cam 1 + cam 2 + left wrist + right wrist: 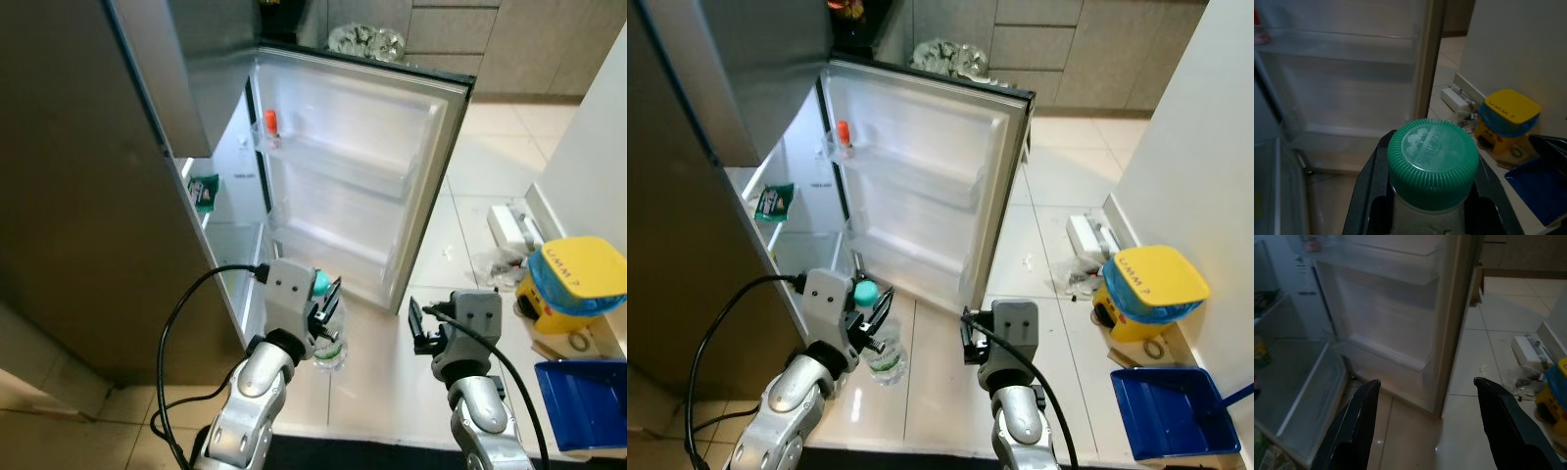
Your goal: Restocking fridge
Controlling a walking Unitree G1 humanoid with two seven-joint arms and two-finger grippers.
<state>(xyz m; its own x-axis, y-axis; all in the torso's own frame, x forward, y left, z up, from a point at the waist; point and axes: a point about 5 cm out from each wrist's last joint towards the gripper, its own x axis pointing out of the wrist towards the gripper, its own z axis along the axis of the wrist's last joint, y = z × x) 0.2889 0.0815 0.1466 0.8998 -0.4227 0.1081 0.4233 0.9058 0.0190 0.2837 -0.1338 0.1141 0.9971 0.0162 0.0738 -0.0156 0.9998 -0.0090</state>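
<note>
Pale floor tiles run under an open fridge, whose door stands swung wide, its racks almost bare except for a small red-capped bottle in the top one. Inside, a green packet lies on a shelf.

The left pincer is closed around a clear bottle with a green cap, gripping just below the cap; the bottle hangs upright, low, in front of the fridge's lower part and near the door's bottom rack. The right pincer is spread wide and empty, held beside the door's edge.

The step in hand looks like carrying the bottle to a place in the fridge. To do it well, keep the bottle upright and the grip firm under the cap, since a smooth plastic neck could slip. The lowest door rack seems the nearest free spot: lift above its rail, move in, then lower until the base is seated before letting go. The right arm should stay off the door so it does not swing.

A yellow bin and blue dustpan sit well apart to the right.
</note>
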